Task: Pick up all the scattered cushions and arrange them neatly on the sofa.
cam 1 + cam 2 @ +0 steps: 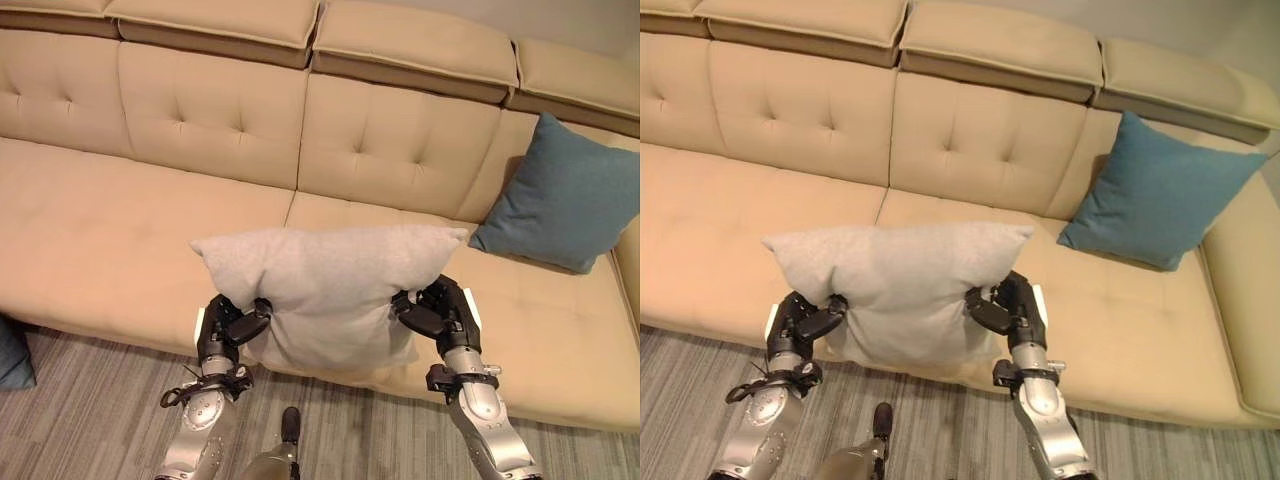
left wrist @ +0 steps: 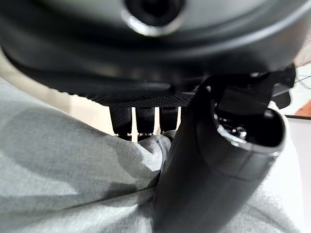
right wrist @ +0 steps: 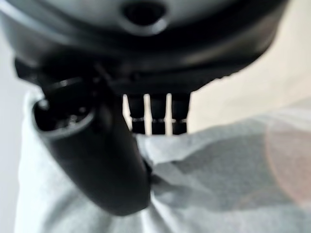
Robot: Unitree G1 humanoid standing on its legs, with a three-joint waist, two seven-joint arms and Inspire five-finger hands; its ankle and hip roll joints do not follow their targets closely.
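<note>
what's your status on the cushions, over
Left hand and right hand both pinching grey cushion, held up over sofa front edge. Teal cushion already propped in corner. Seat ahead unobstructed.

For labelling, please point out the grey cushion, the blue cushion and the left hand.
grey cushion (image 1: 330,290), left eye view, middle of its face.
blue cushion (image 1: 560,200), left eye view, its centre.
left hand (image 1: 222,330), left eye view, its back.

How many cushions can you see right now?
2, maybe 3: a grey cushion pinched between the left hand and right hand, and a blue cushion leaning in the sofa's right corner. A dark shape on the floor may be another.
</note>
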